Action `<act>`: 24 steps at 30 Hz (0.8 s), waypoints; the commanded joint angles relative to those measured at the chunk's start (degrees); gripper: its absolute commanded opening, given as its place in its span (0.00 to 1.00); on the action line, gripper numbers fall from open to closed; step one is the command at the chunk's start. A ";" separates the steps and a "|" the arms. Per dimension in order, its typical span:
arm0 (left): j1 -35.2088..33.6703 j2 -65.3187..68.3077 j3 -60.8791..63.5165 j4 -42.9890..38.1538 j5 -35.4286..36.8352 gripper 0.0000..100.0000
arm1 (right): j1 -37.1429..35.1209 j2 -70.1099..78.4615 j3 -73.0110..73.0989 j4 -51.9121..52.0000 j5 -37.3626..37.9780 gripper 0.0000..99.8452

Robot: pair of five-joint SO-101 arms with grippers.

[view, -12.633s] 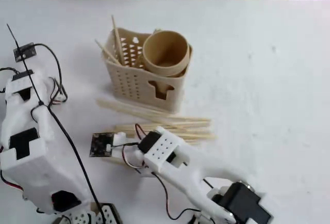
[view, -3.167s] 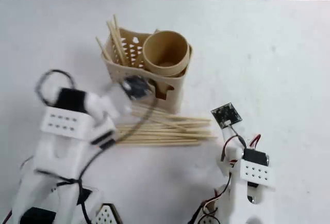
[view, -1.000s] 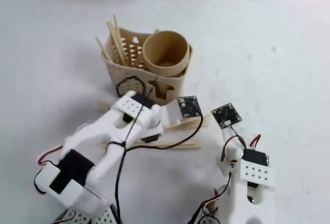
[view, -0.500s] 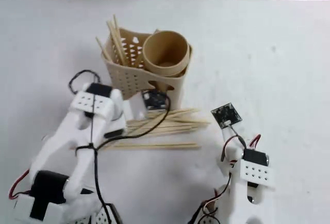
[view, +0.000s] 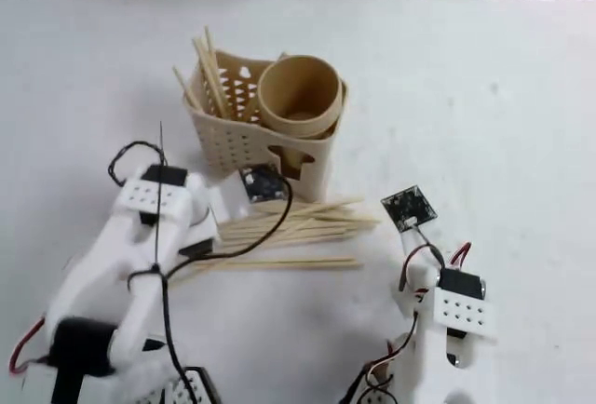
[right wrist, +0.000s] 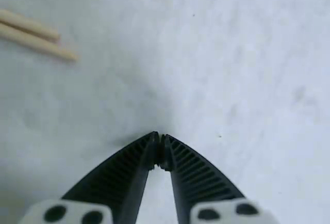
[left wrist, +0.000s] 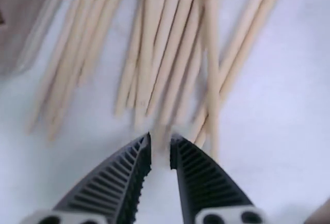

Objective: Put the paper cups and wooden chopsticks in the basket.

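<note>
Your left pincer (left wrist: 160, 144) was open at one end of the wooden chopsticks (view: 298, 227), which lay piled on the surface (view: 484, 125) at 6 o'clock of the basket (view: 233, 148) holding the paper cups (view: 300, 97). Your right pincer (right wrist: 159, 152) was pressed together at the pile's 4 o'clock.

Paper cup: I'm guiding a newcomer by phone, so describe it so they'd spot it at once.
On the white table, find the perforated beige basket standing on it. The paper cup stands upright inside it, at the end away from the chopsticks that lean there. It is the one wide, round, open-mouthed tan thing; everything beside it is a thin pale stick.
</note>
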 commanded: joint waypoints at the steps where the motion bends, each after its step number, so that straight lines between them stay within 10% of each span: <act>1: 0.40 -11.91 2.11 -0.70 5.63 0.14 | 0.31 -0.13 -0.26 -0.84 0.70 0.02; 11: 12.00 -33.98 14.15 -3.25 21.19 0.11 | 0.31 -0.13 -0.26 -0.84 0.70 0.02; 24: 17.36 -10.07 12.13 -16.62 26.29 0.19 | 0.31 -0.13 -0.18 -0.84 0.70 0.02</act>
